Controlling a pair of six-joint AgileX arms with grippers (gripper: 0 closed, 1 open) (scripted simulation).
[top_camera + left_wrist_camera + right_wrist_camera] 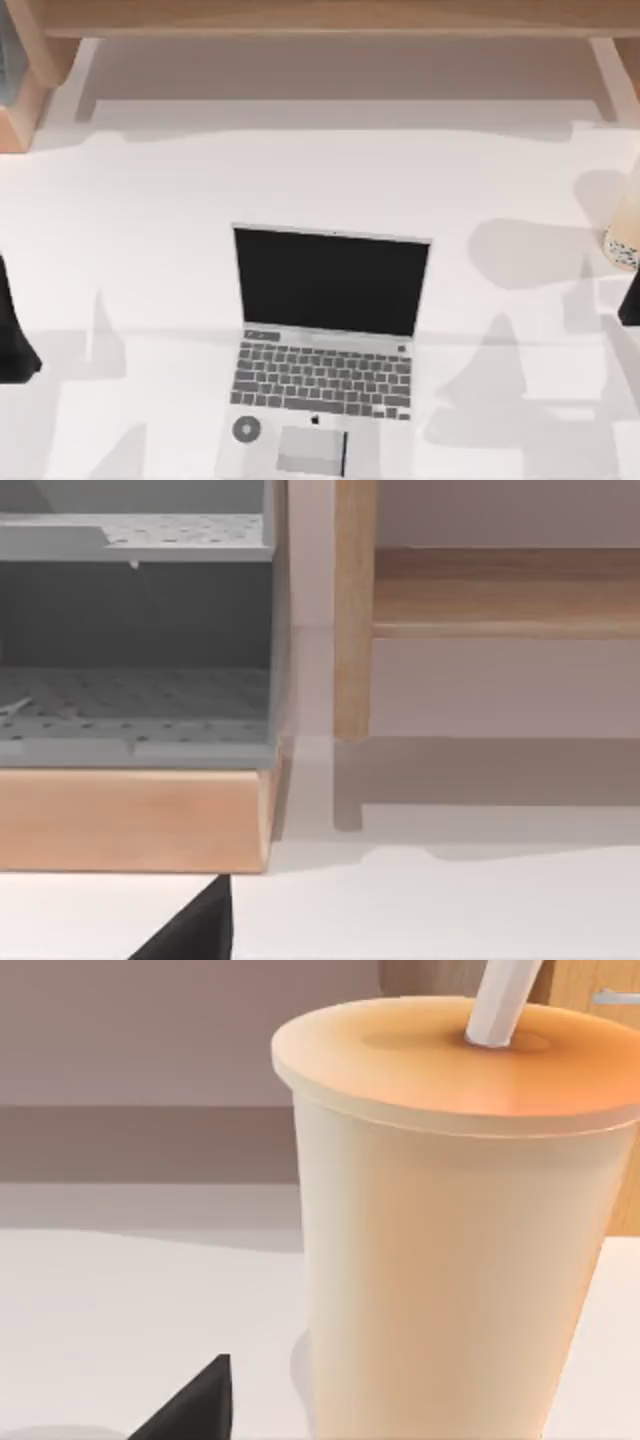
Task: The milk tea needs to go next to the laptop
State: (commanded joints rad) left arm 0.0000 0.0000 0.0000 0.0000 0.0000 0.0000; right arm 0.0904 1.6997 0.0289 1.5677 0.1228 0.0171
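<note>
Milk tea (624, 240) upright at table's (150, 220) far-right edge, well apart from laptop (325, 350).
Right gripper (630, 295) just beside cup; left gripper (12, 335) parked left. Jaw states: cannot tell. Laptop bears a logo and round sticker (246, 430); no legible writing.

Rendered office-style desk setting. White tabletop (150, 200) with open silver laptop (325, 340) near front centre. Light wooden shelf frame (320, 15) along far edge, wooden upright (352, 610) standing on table. Grey perforated tray unit (135, 640) on wooden base at far left corner. Pale plain wall behind.
</note>
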